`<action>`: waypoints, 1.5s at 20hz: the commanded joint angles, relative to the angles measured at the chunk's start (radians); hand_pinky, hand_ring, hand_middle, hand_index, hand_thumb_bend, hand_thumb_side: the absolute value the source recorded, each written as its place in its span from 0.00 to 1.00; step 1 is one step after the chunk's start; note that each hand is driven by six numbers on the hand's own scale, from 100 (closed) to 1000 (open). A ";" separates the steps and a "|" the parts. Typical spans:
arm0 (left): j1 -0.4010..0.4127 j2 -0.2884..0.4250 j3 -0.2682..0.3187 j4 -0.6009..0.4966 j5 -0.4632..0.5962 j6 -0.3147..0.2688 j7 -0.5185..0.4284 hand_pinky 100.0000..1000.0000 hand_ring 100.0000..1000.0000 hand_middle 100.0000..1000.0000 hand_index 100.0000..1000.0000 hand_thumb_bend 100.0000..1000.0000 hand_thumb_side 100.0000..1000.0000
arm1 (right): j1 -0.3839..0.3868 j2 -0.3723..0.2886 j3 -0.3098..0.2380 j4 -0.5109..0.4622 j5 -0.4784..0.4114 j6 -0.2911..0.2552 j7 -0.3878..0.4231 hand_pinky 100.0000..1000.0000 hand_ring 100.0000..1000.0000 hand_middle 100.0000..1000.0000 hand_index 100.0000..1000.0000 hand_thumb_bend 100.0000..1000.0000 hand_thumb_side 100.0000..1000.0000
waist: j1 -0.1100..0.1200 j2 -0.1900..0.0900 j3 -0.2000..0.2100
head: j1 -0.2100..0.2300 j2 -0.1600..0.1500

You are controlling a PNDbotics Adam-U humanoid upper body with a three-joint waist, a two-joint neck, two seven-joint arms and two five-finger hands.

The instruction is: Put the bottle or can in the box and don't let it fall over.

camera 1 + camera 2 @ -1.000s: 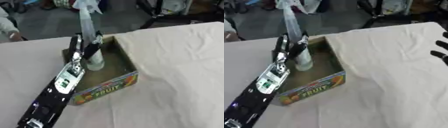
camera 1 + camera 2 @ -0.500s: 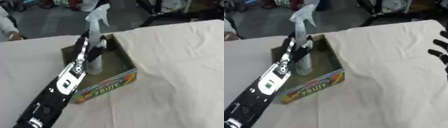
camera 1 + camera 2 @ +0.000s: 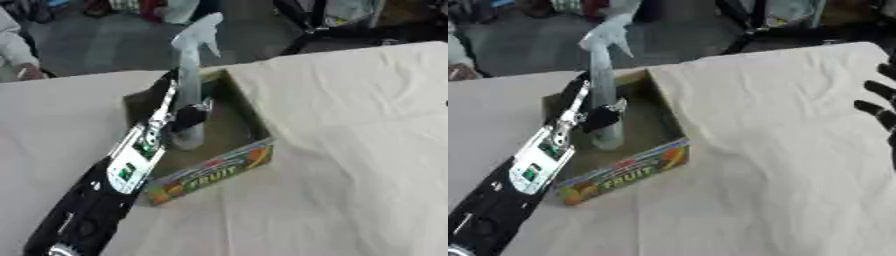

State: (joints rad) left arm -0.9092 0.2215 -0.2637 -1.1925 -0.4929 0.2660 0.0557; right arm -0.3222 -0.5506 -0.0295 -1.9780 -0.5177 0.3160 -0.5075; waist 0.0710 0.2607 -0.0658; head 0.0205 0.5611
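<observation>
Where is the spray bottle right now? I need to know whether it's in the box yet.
The spray bottle stands upright inside the open FRUIT box, left of centre in the left eye view, with the left hand curled round it.

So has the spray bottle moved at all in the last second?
Yes. Against the fruit box, the spray bottle has sunk lower inside and its nozzle end has swung right, so it stands straighter; the left hand holds it.

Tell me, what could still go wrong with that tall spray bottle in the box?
The spray bottle is tall and narrow, standing upright in the shallow fruit box. The left hand has its fingers around its lower body; opening or withdrawing carelessly could tip it. It stands near the box's left wall, so a nudge might topple it over that wall.
</observation>
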 commanded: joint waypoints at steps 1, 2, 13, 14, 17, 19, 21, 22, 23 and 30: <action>-0.002 0.045 0.027 -0.091 -0.031 0.000 -0.048 1.00 0.91 0.82 0.93 0.00 0.73 | -0.003 -0.024 -0.013 -0.022 0.005 -0.002 -0.005 0.76 0.88 0.90 0.92 0.00 1.00 | -0.009 -0.030 0.003 | -0.005 0.004; 0.005 0.052 0.031 -0.115 -0.039 0.001 -0.063 1.00 0.92 0.86 0.98 0.00 0.75 | -0.002 -0.024 -0.013 -0.022 0.005 -0.003 -0.005 0.76 0.88 0.90 0.92 0.00 1.00 | -0.011 -0.031 0.003 | -0.010 0.006; 0.064 0.098 0.058 -0.212 -0.061 0.025 -0.240 1.00 1.00 1.00 1.00 0.00 0.44 | 0.006 -0.028 -0.018 -0.022 0.005 -0.013 -0.007 0.76 0.88 0.90 0.91 0.00 1.00 | -0.026 -0.032 0.014 | -0.025 0.023; 0.071 0.109 0.071 -0.232 -0.063 0.033 -0.255 1.00 0.99 0.99 1.00 0.00 0.52 | 0.007 -0.028 -0.020 -0.022 0.005 -0.014 -0.008 0.76 0.88 0.90 0.91 0.00 1.00 | -0.027 -0.031 0.016 | -0.029 0.024; 0.095 0.143 0.097 -0.290 -0.058 0.063 -0.261 1.00 0.97 0.94 1.00 0.00 0.64 | 0.009 -0.029 -0.023 -0.022 0.005 -0.017 -0.010 0.76 0.88 0.90 0.91 0.00 1.00 | -0.031 -0.030 0.019 | -0.034 0.030; 0.115 0.161 0.103 -0.325 -0.043 0.077 -0.245 1.00 0.97 0.92 1.00 0.00 0.61 | 0.011 -0.030 -0.025 -0.022 0.006 -0.021 -0.010 0.76 0.88 0.90 0.91 0.00 1.00 | -0.035 -0.027 0.018 | -0.038 0.034; 0.130 0.171 0.109 -0.359 -0.025 0.087 -0.228 1.00 0.94 0.87 1.00 0.00 0.61 | 0.015 -0.032 -0.029 -0.022 0.008 -0.026 -0.013 0.76 0.88 0.90 0.91 0.00 1.00 | -0.039 -0.025 0.019 | -0.051 0.043; 0.135 0.175 0.109 -0.372 -0.014 0.091 -0.224 1.00 0.93 0.84 0.98 0.00 0.62 | 0.016 -0.033 -0.031 -0.022 0.009 -0.028 -0.014 0.76 0.88 0.90 0.91 0.00 1.00 | -0.040 -0.025 0.020 | -0.054 0.048; 0.138 0.178 0.107 -0.384 -0.003 0.095 -0.227 1.00 0.93 0.84 0.98 0.00 0.61 | 0.016 -0.032 -0.031 -0.022 0.008 -0.029 -0.015 0.76 0.88 0.90 0.91 0.00 1.00 | -0.042 -0.024 0.021 | -0.056 0.053; 0.188 0.205 0.141 -0.454 0.041 0.113 -0.278 1.00 0.87 0.78 0.88 0.00 0.60 | 0.038 -0.040 -0.036 -0.022 0.021 -0.035 -0.016 0.76 0.88 0.90 0.91 0.00 1.00 | -0.052 -0.021 0.030 | -0.053 0.073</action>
State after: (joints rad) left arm -0.7103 0.3933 -0.1418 -1.6145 -0.4631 0.3772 -0.2139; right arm -0.2777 -0.5554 -0.0516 -1.9780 -0.5057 0.2864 -0.5233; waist 0.0224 0.2552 -0.0360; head -0.0358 0.6284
